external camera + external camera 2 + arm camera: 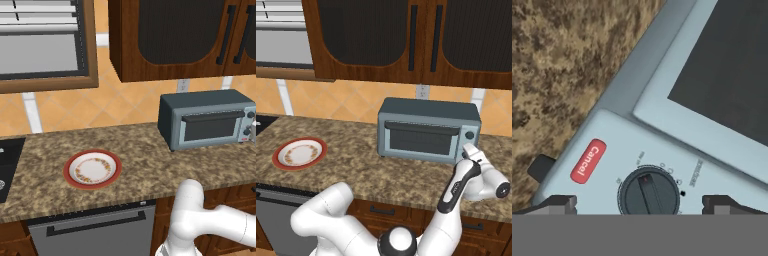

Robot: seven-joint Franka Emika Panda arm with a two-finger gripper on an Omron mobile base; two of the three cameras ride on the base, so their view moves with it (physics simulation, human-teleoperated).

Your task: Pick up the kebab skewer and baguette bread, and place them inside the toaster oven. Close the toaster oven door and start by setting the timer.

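Toward the counter's back right edge: toaster oven, toaster oven door shut, w/ gripper spread wide right at its front lower right corner, fingertips either side of the dark timer knob, gripping nothing. Red Cancel btn just beside. Plate well apart, nearer the front left.

Bare counter before closed toaster oven

We see a speckled brown stone counter carrying two things well apart: a red-rimmed plate toward the left, lying flat, and the grey-blue toaster oven toward the right, its door shut.
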